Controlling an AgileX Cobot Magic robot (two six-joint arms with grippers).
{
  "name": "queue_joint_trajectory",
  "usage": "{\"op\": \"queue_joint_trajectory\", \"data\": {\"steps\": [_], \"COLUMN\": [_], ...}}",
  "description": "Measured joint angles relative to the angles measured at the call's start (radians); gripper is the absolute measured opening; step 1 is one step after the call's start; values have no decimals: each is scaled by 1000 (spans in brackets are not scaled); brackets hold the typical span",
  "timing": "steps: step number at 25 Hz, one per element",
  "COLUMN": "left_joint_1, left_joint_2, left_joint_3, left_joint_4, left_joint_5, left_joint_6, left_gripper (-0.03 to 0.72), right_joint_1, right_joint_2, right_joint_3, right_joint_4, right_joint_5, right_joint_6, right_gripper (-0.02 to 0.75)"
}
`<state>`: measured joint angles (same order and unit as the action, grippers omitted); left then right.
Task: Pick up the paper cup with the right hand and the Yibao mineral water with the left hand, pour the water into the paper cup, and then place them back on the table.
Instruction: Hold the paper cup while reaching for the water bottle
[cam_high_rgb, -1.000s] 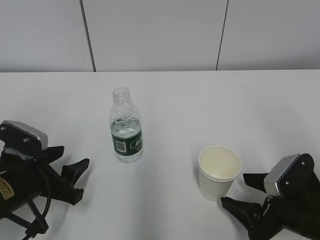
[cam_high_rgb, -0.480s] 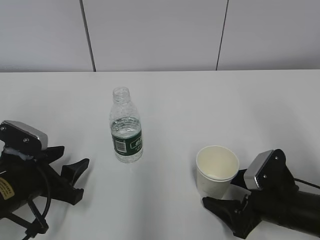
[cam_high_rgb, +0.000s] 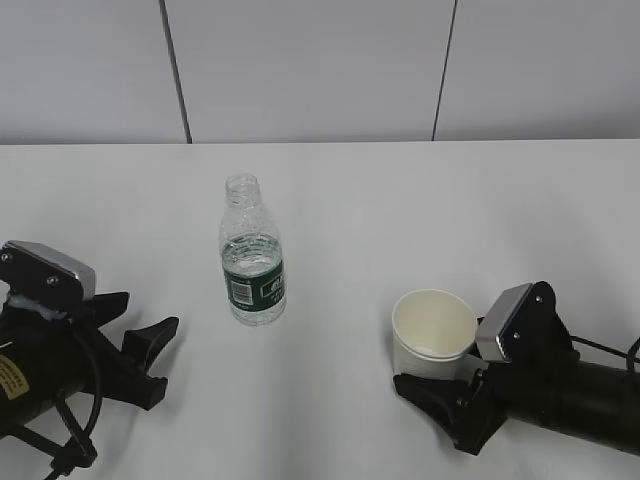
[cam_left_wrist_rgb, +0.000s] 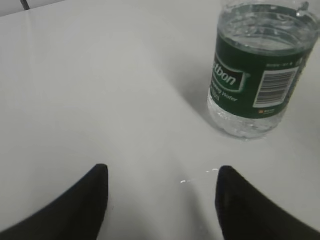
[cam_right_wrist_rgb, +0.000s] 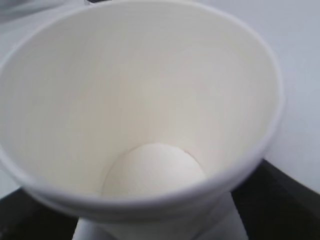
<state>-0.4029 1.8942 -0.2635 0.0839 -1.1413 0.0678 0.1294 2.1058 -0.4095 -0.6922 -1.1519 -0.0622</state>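
Note:
The paper cup (cam_high_rgb: 433, 330) stands upright and empty on the table (cam_high_rgb: 400, 210) at the front right. It fills the right wrist view (cam_right_wrist_rgb: 150, 100). My right gripper (cam_high_rgb: 432, 368) is open, with one black finger on each side of the cup's lower body (cam_right_wrist_rgb: 150, 222); I cannot tell whether they touch it. The Yibao mineral water (cam_high_rgb: 252, 258) stands uncapped left of centre, its green label showing in the left wrist view (cam_left_wrist_rgb: 252, 75). My left gripper (cam_high_rgb: 160, 360) is open and empty, low over the table (cam_left_wrist_rgb: 162, 172), short of the bottle and to its left.
A grey panelled wall (cam_high_rgb: 310, 70) runs behind the table's far edge. A few small water drops (cam_left_wrist_rgb: 197, 176) lie on the table between the left fingers and the bottle.
My right gripper has moved left along the table until its open fingers are on both sides of the cup. The cup shifted slightly left. The left arm and the bottle have not moved.

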Motion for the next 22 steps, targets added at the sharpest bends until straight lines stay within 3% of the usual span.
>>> {"op": "queue_joint_trajectory", "data": {"steps": [6, 10, 18, 22], "left_joint_1": [0, 0, 0, 0], "left_joint_2": [0, 0, 0, 0], "left_joint_3": [0, -2, -57, -105], "left_joint_4": [0, 18, 111, 162], "left_joint_5": [0, 0, 1, 1], "left_joint_6": [0, 0, 0, -8], "left_gripper": [426, 431, 575, 590], "right_joint_1": [0, 0, 0, 0], "right_joint_2": [0, 0, 0, 0], "right_joint_3": [-8, -17, -17, -17], "right_joint_4": [-5, -6, -6, -6], "right_joint_5": [0, 0, 0, 0], "right_joint_6": [0, 0, 0, 0], "right_gripper": [559, 540, 536, 536]}}
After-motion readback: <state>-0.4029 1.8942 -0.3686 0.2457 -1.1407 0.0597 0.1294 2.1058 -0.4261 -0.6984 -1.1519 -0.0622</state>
